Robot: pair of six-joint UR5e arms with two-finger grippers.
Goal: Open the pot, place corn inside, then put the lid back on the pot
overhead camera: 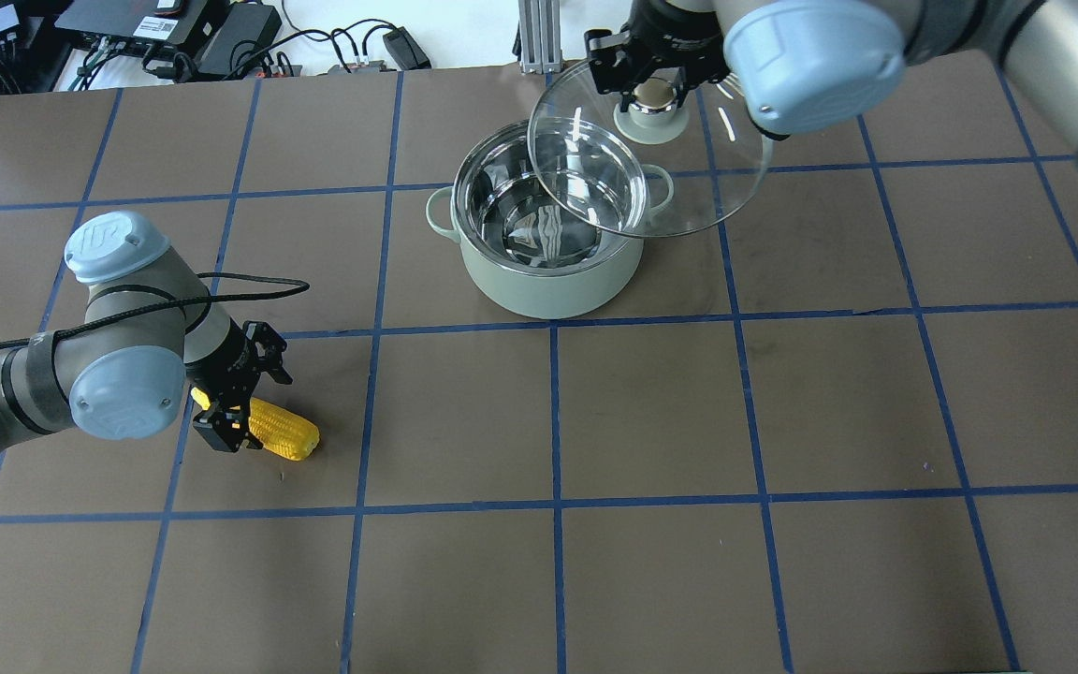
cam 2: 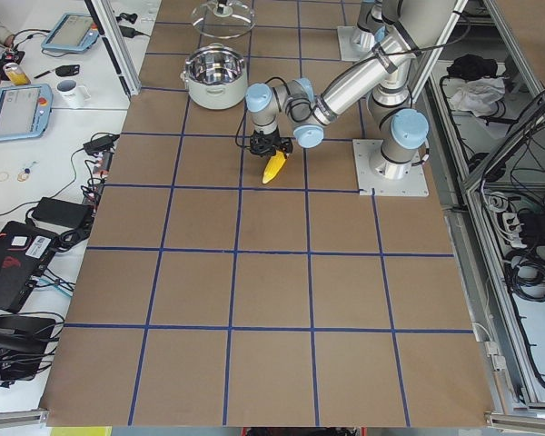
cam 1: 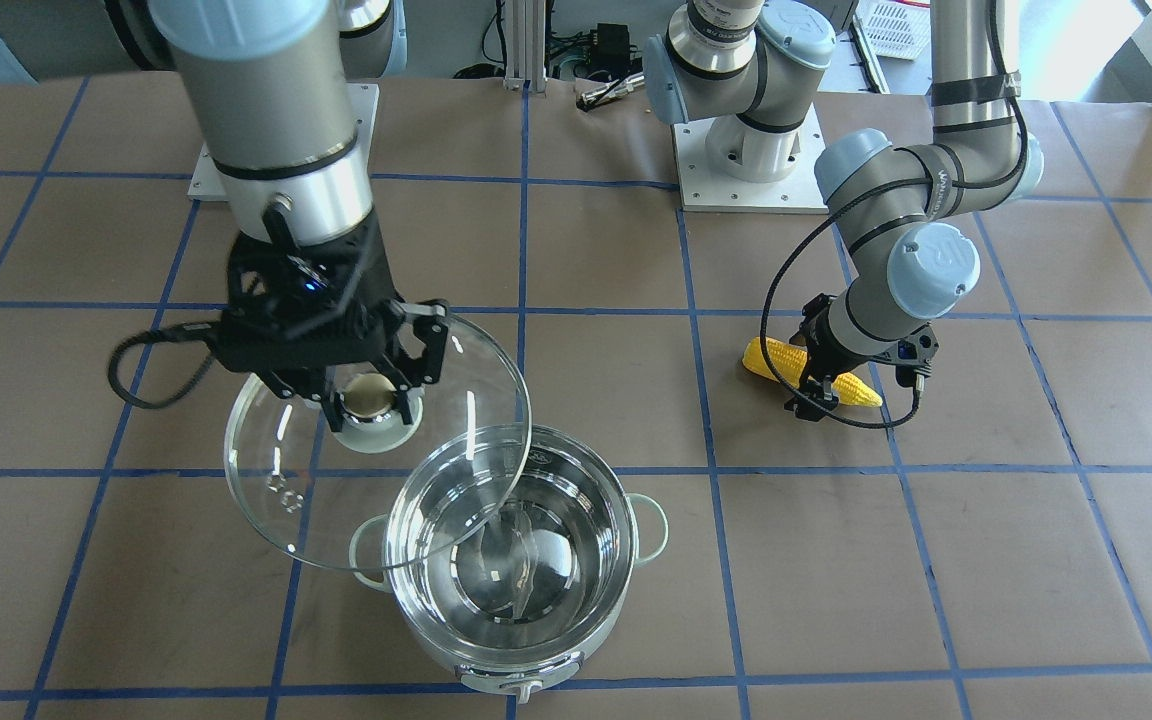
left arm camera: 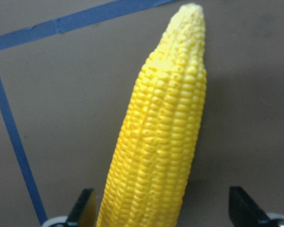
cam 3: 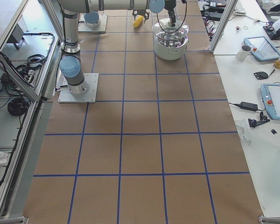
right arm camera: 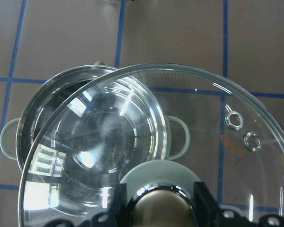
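While the right hand (cam 1: 373, 400) grips the lid (cam 1: 276, 470) by its knob (right arm camera: 163, 208), up over one side of the pot (overhead camera: 548, 281), the corn (overhead camera: 284, 434) lies on the desk (overhead camera: 689, 421). The left hand (overhead camera: 230, 423) sits spread wide around it.

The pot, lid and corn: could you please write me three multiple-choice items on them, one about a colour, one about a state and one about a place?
1. What colour is the outside of the pot?
A) pale green
B) red
C) black

2. What state is the lid in?
A) resting on the pot
B) upside down inside the pot
C) off the pot, held by its knob in the right gripper

3. Where is the corn?
A) inside the pot
B) on the table, between the open fingers of the left gripper
C) clamped in the right gripper

Answers:
1 A: the overhead view shows a pale green wall.
2 C: the fingers close on the knob and the pot's mouth is open.
3 B: the left wrist view shows a finger at each side of the cob.
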